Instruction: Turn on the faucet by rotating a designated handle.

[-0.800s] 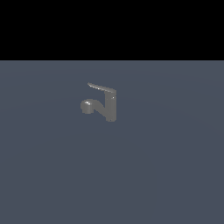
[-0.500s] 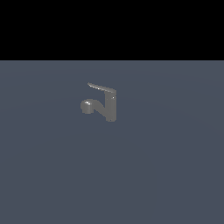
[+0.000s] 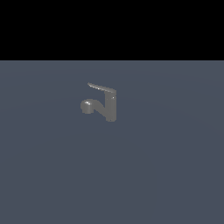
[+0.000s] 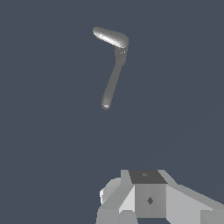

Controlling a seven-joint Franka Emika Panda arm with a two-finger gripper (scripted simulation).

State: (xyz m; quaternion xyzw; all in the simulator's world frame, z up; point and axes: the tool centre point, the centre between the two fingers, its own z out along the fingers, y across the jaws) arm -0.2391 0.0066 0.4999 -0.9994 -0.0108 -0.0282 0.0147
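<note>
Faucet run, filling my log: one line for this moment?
faucet: upright | handle: untouched | end effector: away from faucet, state unclear

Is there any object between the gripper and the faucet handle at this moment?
Nothing visible but the faucet itself. In the wrist view only bare grey floor and the faucet's own body lie between the gripper and the handle on top of the faucet.

You saw no visible change across these moments: the faucet [image 3: 101, 104] and its handle [image 3: 100, 87] sat in the same place and pose, and nothing new entered the exterior view.
</note>
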